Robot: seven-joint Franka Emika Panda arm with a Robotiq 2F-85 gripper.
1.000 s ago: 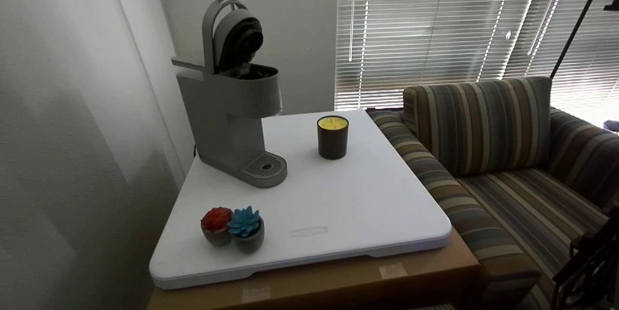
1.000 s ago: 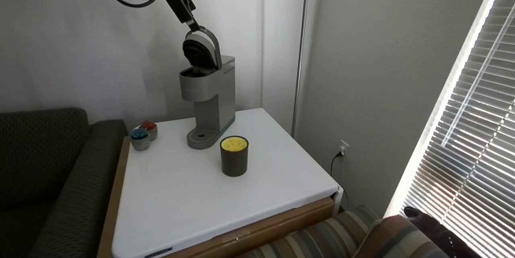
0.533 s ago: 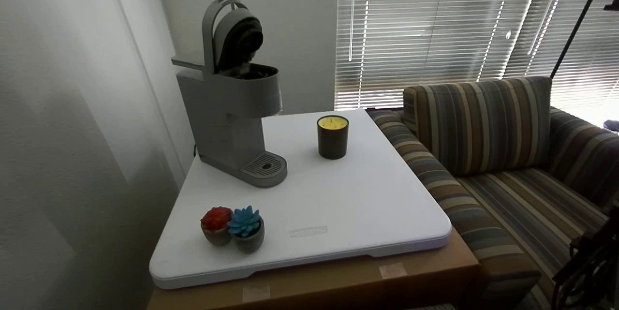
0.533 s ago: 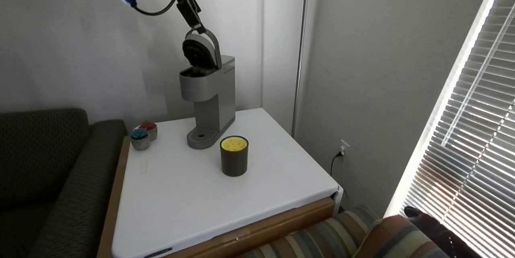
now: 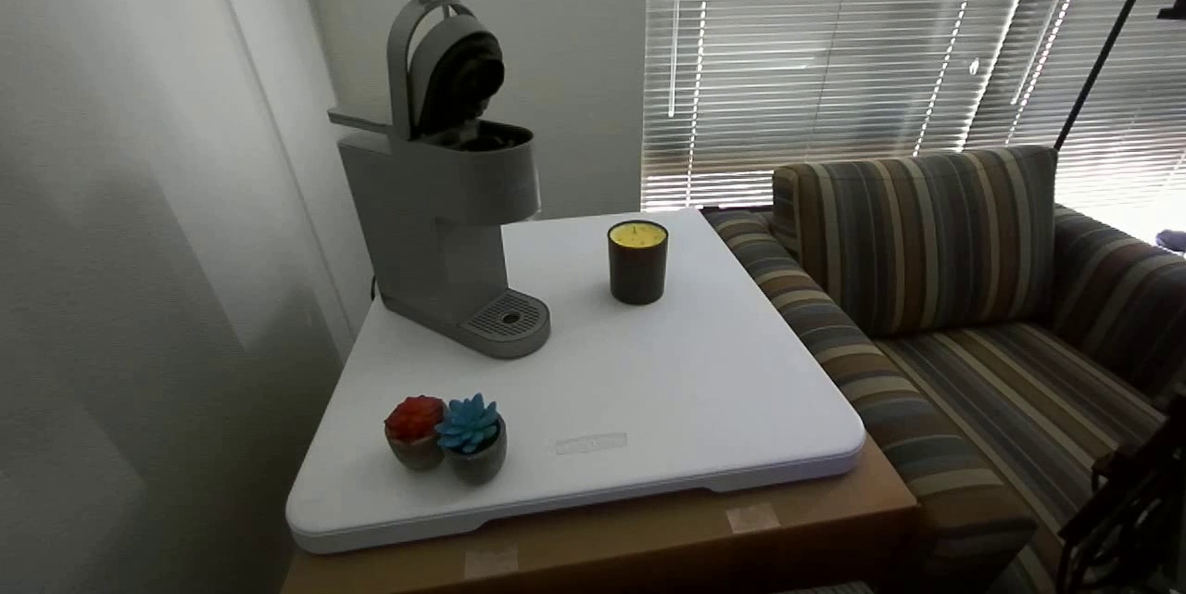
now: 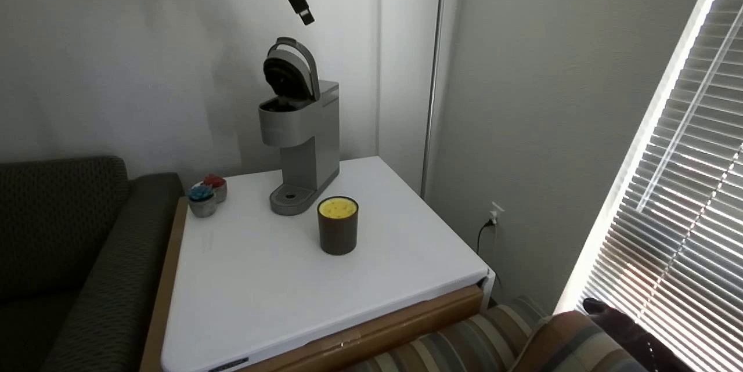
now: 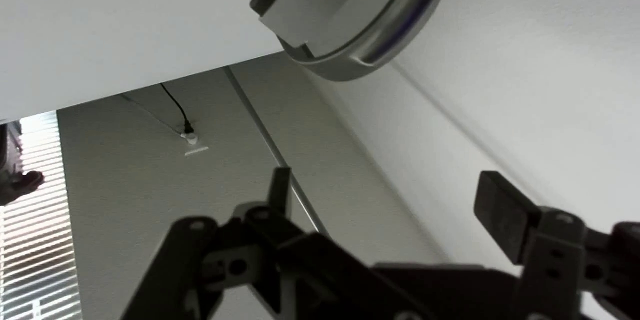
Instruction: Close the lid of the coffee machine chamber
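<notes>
Gripper (image 7: 390, 202): released — fingers (image 7: 500, 215) spread way apart in the wrist view. In an exterior view it hangs between 12 and 1 o'clock from the lid (image 6: 284, 76), with a gap.
Lid: up and tilted back at the top of the grey coffee machine (image 5: 408, 242), dark round underside facing about 4 o'clock in an exterior view.
Handle (image 5: 399, 66): grey hoop arching past the lid, 10 to 11 o'clock from it.
Coffee machine chamber (image 5: 486, 177): just below the lid, 5 o'clock from it, dark mouth uncovered.
Dark cup (image 5: 637, 274): yellow-topped, upright, between 3 and 4 o'clock from the machine, apart from its base.
Red plant (image 5: 415, 418) and blue plant (image 5: 468, 427): little potted guys, side by side, 6 o'clock from the machine.
Faint panel (image 5: 591, 444): on the white tabletop (image 5: 686, 372), lettering too weak to read.
Dark label (image 6: 229, 364): on the tabletop's edge — too small for me to make out.
Striped armchair (image 5: 927, 242): right beside the tabletop, 3 o'clock.
Dark couch (image 6: 64, 221): 9 o'clock in an exterior view.
Window blinds (image 5: 788, 66): way back, between 1 and 2 o'clock.
</notes>
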